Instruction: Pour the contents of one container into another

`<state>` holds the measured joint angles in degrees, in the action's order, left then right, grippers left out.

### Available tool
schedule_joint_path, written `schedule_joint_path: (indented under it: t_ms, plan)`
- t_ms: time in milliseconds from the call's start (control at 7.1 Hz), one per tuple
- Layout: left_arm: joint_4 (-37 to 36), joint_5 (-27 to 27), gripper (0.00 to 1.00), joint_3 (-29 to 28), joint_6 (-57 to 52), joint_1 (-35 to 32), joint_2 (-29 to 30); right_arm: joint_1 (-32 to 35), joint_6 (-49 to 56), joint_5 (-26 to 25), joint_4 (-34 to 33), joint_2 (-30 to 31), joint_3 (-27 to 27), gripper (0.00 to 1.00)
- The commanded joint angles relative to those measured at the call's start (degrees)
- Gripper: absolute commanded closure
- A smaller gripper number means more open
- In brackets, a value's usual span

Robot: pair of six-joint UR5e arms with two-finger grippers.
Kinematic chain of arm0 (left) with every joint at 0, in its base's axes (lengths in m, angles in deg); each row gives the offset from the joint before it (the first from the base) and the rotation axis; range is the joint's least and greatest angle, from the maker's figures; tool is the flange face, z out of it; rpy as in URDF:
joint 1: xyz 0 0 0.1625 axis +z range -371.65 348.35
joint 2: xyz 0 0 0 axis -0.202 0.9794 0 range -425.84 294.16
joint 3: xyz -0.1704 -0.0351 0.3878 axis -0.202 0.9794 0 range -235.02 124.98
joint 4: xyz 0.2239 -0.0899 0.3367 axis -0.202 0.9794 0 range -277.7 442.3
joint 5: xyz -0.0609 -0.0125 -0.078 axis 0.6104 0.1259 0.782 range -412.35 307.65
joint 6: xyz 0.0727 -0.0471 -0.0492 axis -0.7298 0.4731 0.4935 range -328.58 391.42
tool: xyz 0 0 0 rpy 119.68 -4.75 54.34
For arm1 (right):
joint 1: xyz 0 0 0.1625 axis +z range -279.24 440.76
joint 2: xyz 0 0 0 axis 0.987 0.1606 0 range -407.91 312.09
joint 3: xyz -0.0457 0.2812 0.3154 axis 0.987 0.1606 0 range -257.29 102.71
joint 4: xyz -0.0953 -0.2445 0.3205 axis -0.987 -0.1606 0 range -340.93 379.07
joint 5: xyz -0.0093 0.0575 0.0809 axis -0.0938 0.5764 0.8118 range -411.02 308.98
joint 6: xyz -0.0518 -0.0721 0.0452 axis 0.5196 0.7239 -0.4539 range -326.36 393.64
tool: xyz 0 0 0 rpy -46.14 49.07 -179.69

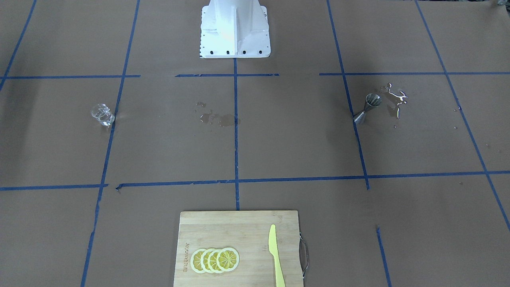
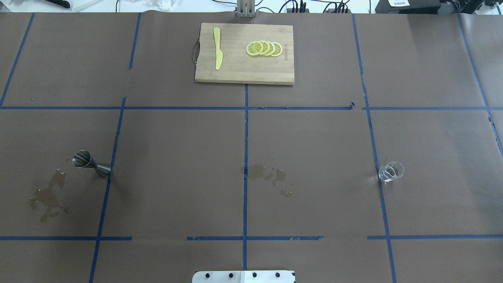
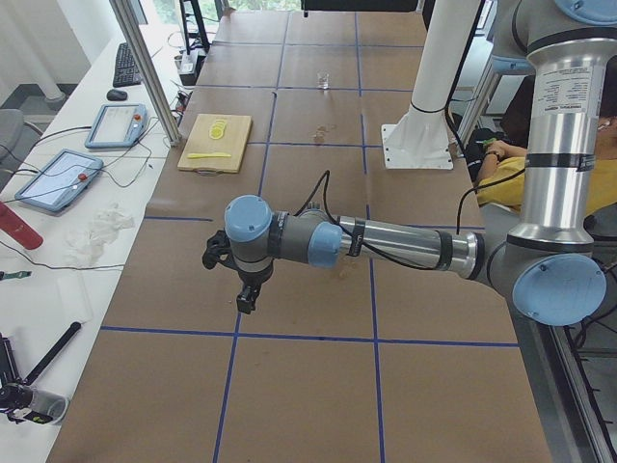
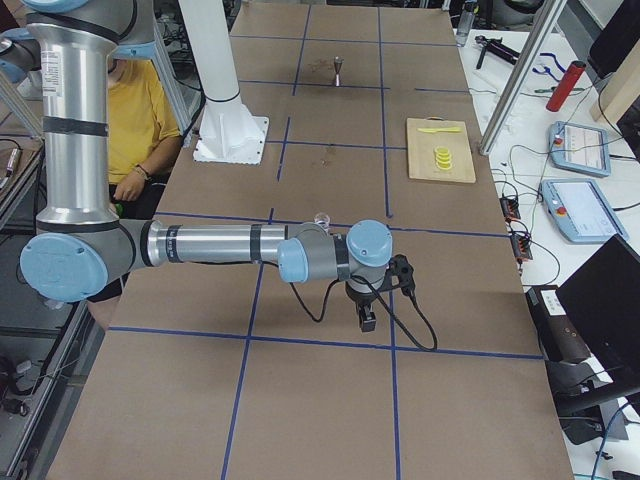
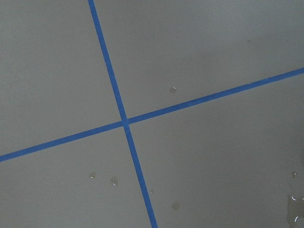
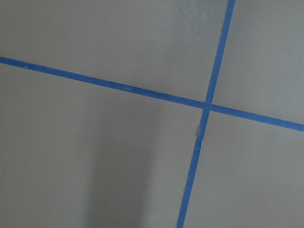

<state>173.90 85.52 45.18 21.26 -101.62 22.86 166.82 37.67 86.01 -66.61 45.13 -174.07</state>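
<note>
The clear glass cup (image 2: pixel 390 171) stands upright on the table's right side, also in the front view (image 1: pixel 102 114) and small in the side views (image 3: pixel 323 81) (image 4: pixel 322 218). The silver hourglass jigger (image 2: pixel 91 163) stands on the left side beside a blue tape line (image 1: pixel 367 108) (image 4: pixel 340 70). Neither arm shows in the overhead or front view. My left gripper (image 3: pixel 247 291) hangs over the table at its left end, a short way past the jigger. My right gripper (image 4: pixel 367 318) hangs at the right end, a short way past the cup. I cannot tell whether either is open or shut.
Wet patches (image 2: pixel 49 194) lie beside the jigger and at the table's middle (image 2: pixel 267 175). At the far edge sits a wooden cutting board (image 2: pixel 235 70) with lemon slices (image 2: pixel 264 48) and a yellow knife (image 2: pixel 217 48). Both wrist views show only brown paper and blue tape, plus water drops and part of a wet patch in the left one.
</note>
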Motion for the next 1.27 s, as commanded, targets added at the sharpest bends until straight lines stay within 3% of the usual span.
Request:
schedule_joint_path:
  t_ms: [0,564,705,1128]
  plan:
    - [0.1,-0.4,0.0,0.5,-1.3,-0.6,-0.5,1.7,0.2,0.5,-4.1,0.6,-4.2,0.0]
    - [1.6,0.0,0.0,1.6,-1.1,-0.3,-0.5,1.9,1.0,0.1,-3.1,2.3,-4.9,0.0]
    - [2.3,0.1,0.0,0.5,-1.5,-0.3,-0.5,1.9,0.5,0.3,-0.1,3.5,-4.9,0.0]
    - [16.5,4.2,0.0,-1.8,-1.3,-0.1,-2.6,1.6,0.0,0.5,5.6,6.3,-4.6,0.0]
